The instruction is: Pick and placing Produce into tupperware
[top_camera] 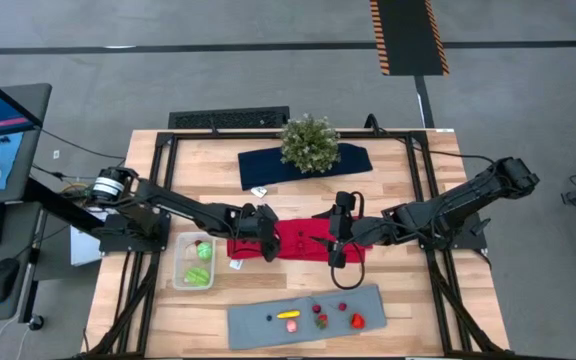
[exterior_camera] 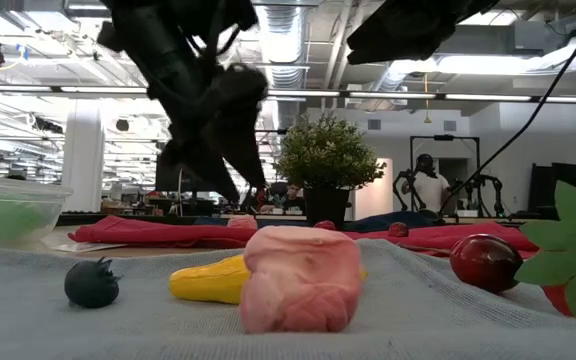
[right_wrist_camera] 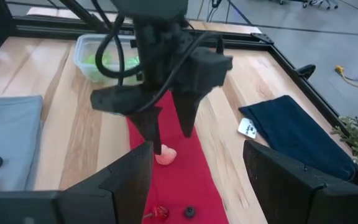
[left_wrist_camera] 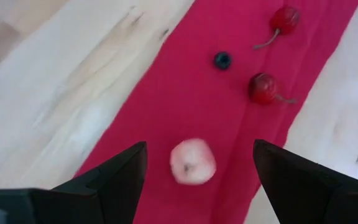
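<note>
nearest: From the low view the closest thing to me is a pink piece on the grey mat, with a yellow piece just behind it and a dark berry off to one side.
counter: I see a wooden counter carrying the mat at the near edge, a red cloth across the middle, a navy cloth and a potted plant at the far side.
tub: The clear tub sits on the counter beside the end of the red cloth, near my left arm's base. Green pieces and one small red one already lie in it.
progress: I judge the job partly done. Still out are the berry, the yellow piece, a strawberry and other small items on the mat, plus a pale pink fruit, two cherries and a blueberry on the red cloth.
left hand: My left hand hangs over the red cloth with fingers spread wide, the pale pink fruit between them below. It holds nothing, and it is clear of the cloth.
right hand: My right hand waits over the other end of the red cloth, fingers apart and empty.
next: I reckon the pink fruit is the next pick.
</note>
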`<state>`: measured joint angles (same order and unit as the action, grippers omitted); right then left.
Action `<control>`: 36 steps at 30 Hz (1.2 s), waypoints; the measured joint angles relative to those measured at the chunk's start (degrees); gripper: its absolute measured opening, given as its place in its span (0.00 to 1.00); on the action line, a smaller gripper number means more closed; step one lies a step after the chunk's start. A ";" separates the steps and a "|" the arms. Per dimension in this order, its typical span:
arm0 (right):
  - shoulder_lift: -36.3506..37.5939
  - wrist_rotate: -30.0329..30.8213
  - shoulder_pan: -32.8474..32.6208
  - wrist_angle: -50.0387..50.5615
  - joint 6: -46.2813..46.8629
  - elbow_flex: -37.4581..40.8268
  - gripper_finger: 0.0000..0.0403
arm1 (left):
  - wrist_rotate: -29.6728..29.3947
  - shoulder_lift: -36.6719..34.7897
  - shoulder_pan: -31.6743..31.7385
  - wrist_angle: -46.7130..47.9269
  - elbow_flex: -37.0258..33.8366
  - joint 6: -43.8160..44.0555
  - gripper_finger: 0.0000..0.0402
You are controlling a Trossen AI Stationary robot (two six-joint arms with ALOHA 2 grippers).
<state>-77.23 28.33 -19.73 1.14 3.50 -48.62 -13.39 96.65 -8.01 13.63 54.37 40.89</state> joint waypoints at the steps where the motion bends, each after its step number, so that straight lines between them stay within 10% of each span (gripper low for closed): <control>1: 0.00 0.01 0.00 0.01 -0.01 0.00 0.68 | 0.23 0.38 0.00 0.93 -0.12 -0.03 0.70; 36: 0.00 0.01 0.00 -0.23 -0.01 -0.02 0.68 | 2.34 5.56 1.40 -1.78 -0.11 0.46 0.64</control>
<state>-77.23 28.34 -19.73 0.91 3.49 -48.64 -11.05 102.21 -6.61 11.86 54.26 41.36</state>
